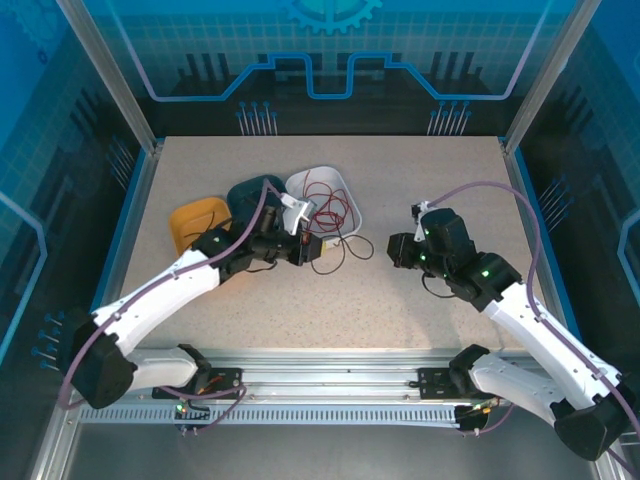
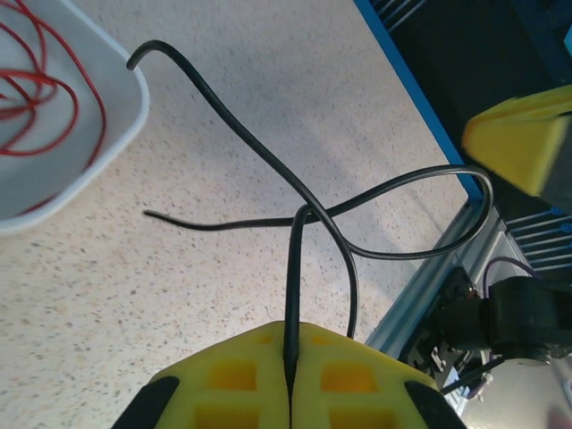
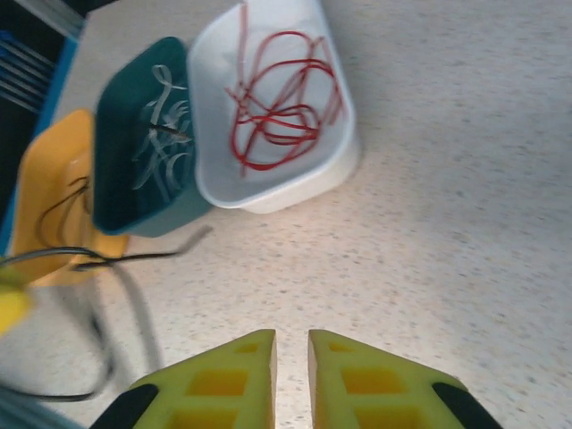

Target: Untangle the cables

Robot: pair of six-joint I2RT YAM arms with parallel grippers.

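Black cable (image 2: 294,268) pinched by left gripper (image 2: 289,347) (pinched end hidden).

I see a red cable (image 3: 284,114), a black cable (image 2: 293,277), a white cable (image 3: 165,134), white tray (image 3: 295,192), teal tray (image 3: 125,98), orange tray (image 3: 45,179), speckled beige desk (image 3: 447,223), yellow fingers (image 3: 357,375).

Speckled beige tabletop (image 1: 400,310) ringed by blue panels (image 1: 420,40), seemingly printed with circuit lines, on aluminium posts (image 1: 112,75).

On the counter (image 1: 330,310) we find left tray (image 1: 188,222), middle tray (image 3: 116,98), right tray (image 3: 295,189) abreast. First cable (image 3: 277,116) lies in the right one, second cable (image 3: 165,134) in the middle, third cable (image 2: 291,286) before them.
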